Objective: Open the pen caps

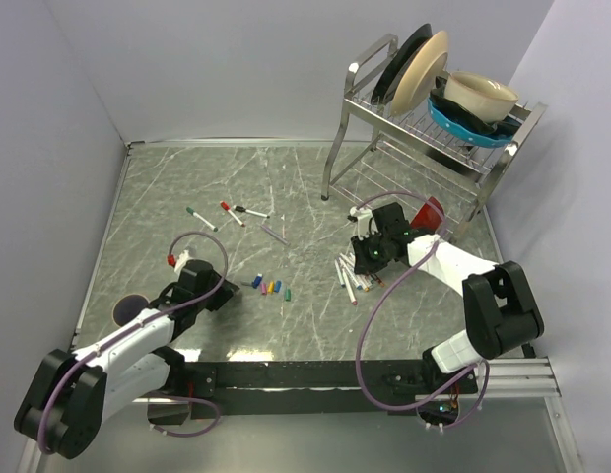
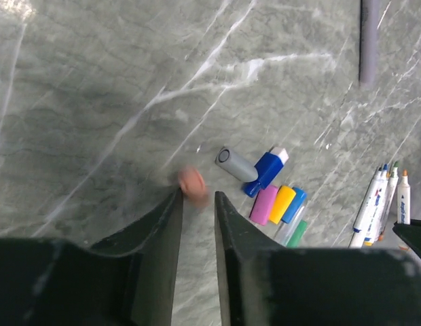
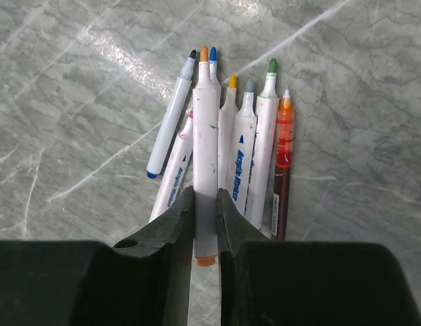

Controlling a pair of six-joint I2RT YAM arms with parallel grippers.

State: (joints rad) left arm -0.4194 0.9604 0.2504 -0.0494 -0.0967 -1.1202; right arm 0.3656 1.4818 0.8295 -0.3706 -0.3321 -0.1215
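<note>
- The marble table is bearing everything.
- The right gripper is clamping an orange-tipped marker among uncapped markers.
- The left gripper is gaping narrowly, holding nothing.
- Loose pen caps are lying clustered mid-table.
- A blurred orange cap is showing just beyond the left tips.

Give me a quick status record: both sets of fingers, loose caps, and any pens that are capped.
left fingers: slightly apart, empty; blurred orange cap at their tips
right fingers: shut on orange-tipped marker
loose caps: grey, blue, pink, yellow, blue, green, clustered together
uncapped markers: lying beside the held one
capped pens: three, beyond the left arm
</note>
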